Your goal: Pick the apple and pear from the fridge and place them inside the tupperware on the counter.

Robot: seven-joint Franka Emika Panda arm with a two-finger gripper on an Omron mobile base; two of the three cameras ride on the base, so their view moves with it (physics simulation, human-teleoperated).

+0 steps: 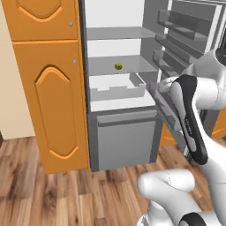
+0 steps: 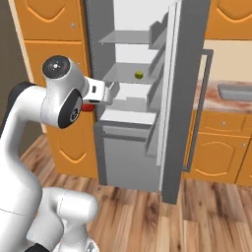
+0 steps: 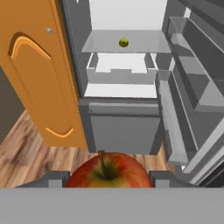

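One apple (image 3: 109, 171) sits clamped in our gripper (image 3: 109, 179); firm, smooth, light, so we judge pinching across its middle safest.

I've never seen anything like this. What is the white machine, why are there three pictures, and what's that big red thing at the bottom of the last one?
The white machine is a robot arm on a base that drives, in a computer-drawn kitchen. Two pictures come from cameras on the base, one behind the arm on each side, both looking at the open fridge. The third comes from a camera on the arm's hand, looking along its gripper, a two-finger clamp.

The red thing is an apple, looking large because it sits right before that camera, clamped between the two fingers. From the right base camera it is a small red patch by the hand, outside the fridge.

A pear lies on a fridge shelf, above a white drawer. At the right, a grey sink is set into the counter.
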